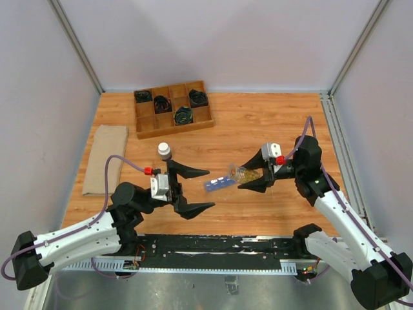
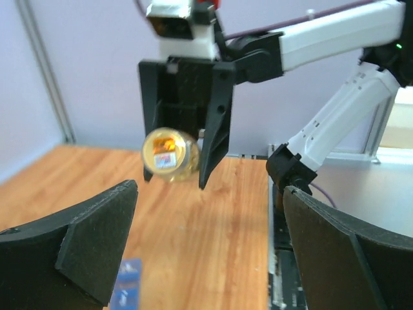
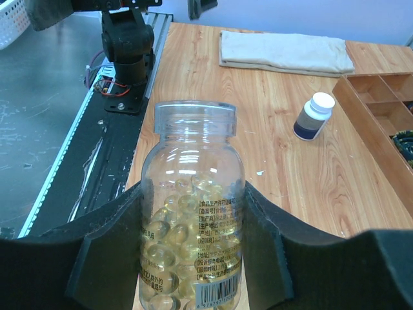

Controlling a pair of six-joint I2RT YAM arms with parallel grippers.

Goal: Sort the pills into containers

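The left arm stretches low from its base at the near left, wrist turned so the left gripper (image 1: 210, 189) points rightward with its jaws spread wide. The right arm rises from the near-right base, folds at a raised elbow and angles its wrist inward. The right gripper (image 1: 244, 175) faces the left one, its fingers (image 3: 103, 258) pressed against both sides of the pill bottle (image 3: 191, 213).

Bright, even overhead light — faint soft shadows on the table (image 1: 258, 123). White glints streak the clear bottle (image 3: 191, 206). In the left wrist view the near fingers (image 2: 84, 239) blur — the right edge washes out.
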